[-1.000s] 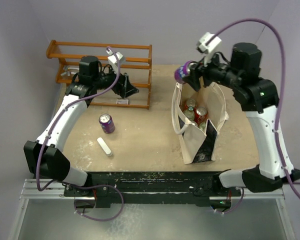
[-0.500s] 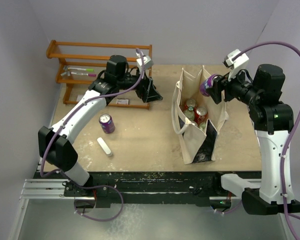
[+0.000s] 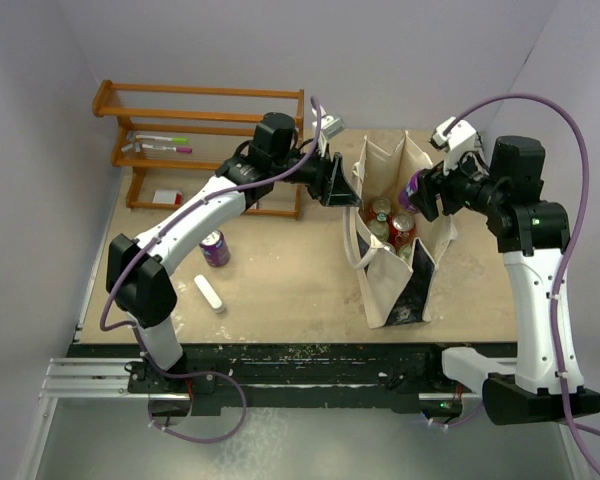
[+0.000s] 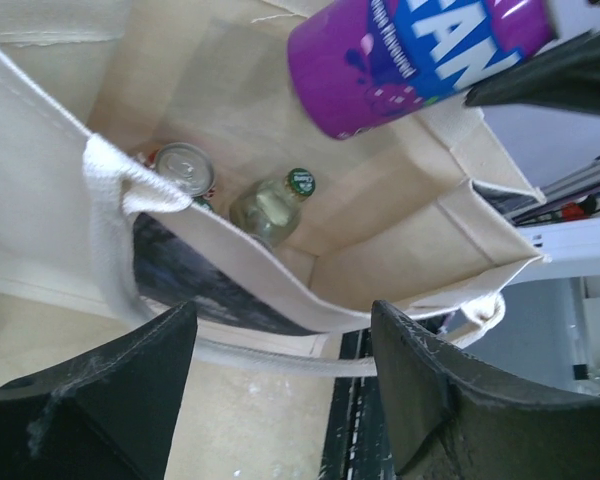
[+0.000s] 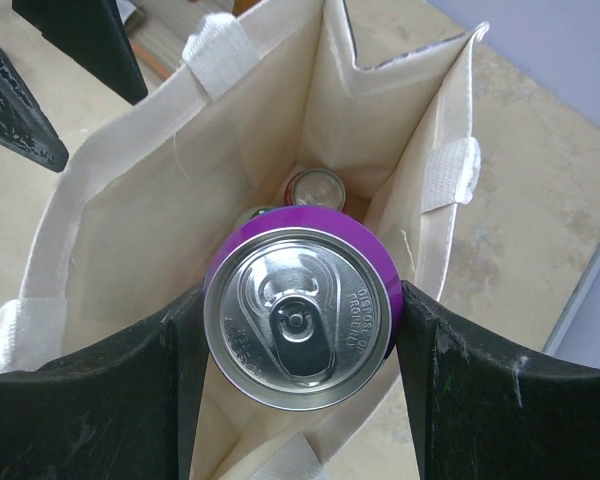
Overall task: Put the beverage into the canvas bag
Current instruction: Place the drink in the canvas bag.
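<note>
Holds purple can [image 5: 302, 315] pinched in right gripper [image 5: 300, 335] above canvas bag [image 5: 130, 230] mouth, right of centre of frame. Has left gripper [image 4: 280, 395] spread (empty) beside rim. Could strike cans inside [image 5: 315, 187] or snag handle [image 5: 450, 170] if released tilted.

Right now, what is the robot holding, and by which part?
The right tool grips the purple can by its sides, above the canvas bag. The left tool holds nothing.

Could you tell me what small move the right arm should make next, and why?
Probably lower the purple can straight down into the canvas bag before opening the fingers. The right gripper holds it over the bag's open mouth, with other drinks lying at the bottom; the left gripper stands open beside the rim.
</note>
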